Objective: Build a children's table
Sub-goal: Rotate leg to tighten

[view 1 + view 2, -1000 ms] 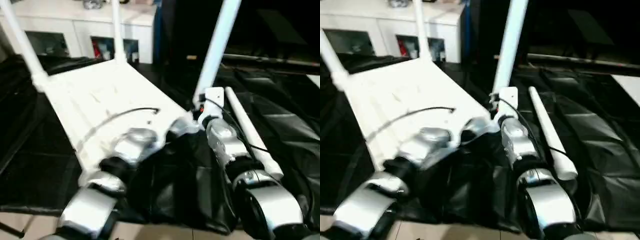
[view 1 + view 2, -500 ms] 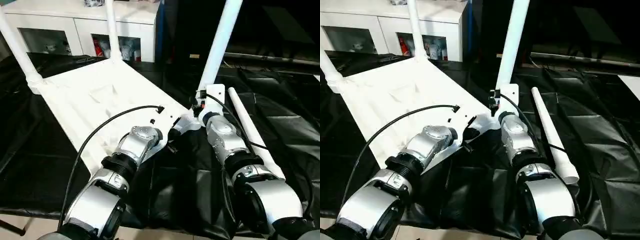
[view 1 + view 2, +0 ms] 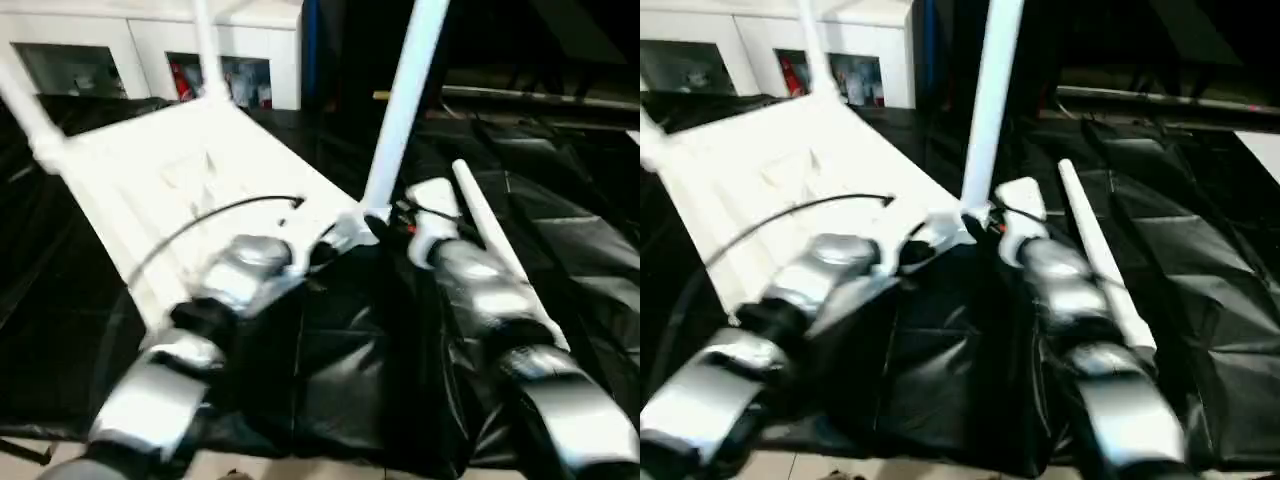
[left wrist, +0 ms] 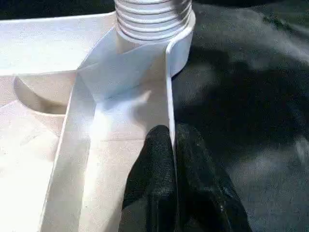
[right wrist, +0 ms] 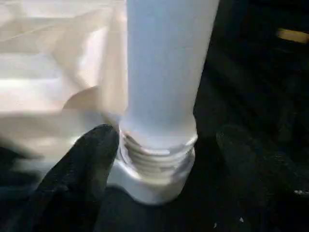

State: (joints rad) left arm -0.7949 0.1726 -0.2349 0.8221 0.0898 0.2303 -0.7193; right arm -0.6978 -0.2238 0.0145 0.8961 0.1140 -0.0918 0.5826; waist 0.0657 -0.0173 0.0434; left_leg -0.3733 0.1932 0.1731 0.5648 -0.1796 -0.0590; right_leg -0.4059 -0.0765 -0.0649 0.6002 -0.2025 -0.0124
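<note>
White plastic upside-down tabletop (image 3: 200, 190) lies on black sheeting (image 3: 360, 360); left gripper (image 4: 170, 145) is clamped on its rim. Right gripper (image 5: 164, 145) straddles the tubular leg (image 5: 166, 67), fingers released. I'd regrip low and twist until the threads vanish.

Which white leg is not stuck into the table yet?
Find the big white table top lying upside down on the black sheet. Just past its near corner, beside the robot's right forearm, is a loose leg. It lies flat on the sheet, while the other legs stand upright in corner sockets.
</note>
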